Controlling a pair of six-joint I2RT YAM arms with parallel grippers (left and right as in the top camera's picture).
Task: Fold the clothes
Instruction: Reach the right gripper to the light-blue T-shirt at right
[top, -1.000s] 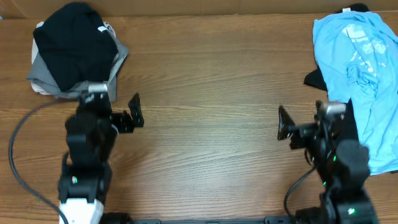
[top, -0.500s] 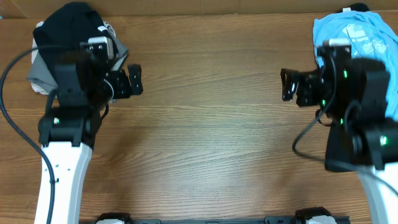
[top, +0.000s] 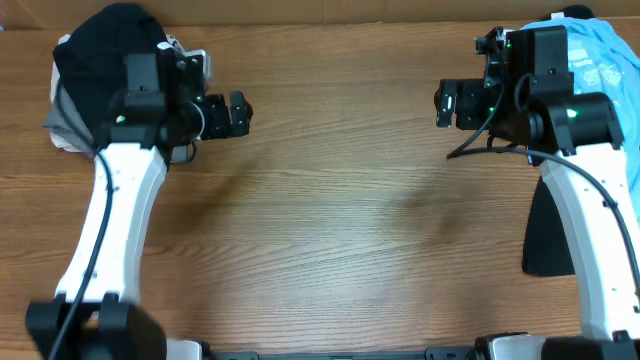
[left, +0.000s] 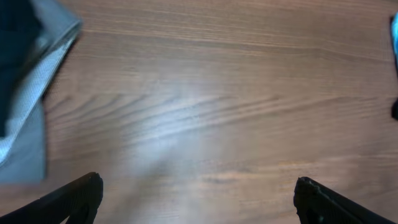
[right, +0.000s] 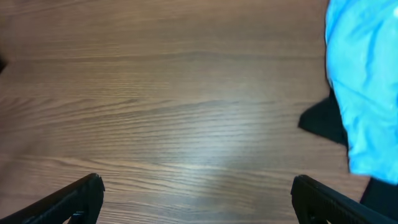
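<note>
Two clothes piles (top: 100, 60) (top: 612, 58), two arms (top: 105, 230) (top: 585, 230)

both arms pair smooth white lower links with boxy black upper housings. the left arm (top: 112, 215), over the table's (top: 330, 250) left side, has a thin black cable (top: 88, 268) running along its white link. the right arm (top: 590, 230), over the table's right side, shows small green lights on its black block and a looping black cable. the left gripper (top: 235, 113) and right gripper (top: 447, 103) have matte black, blunt fingers (left: 74, 198).
</note>
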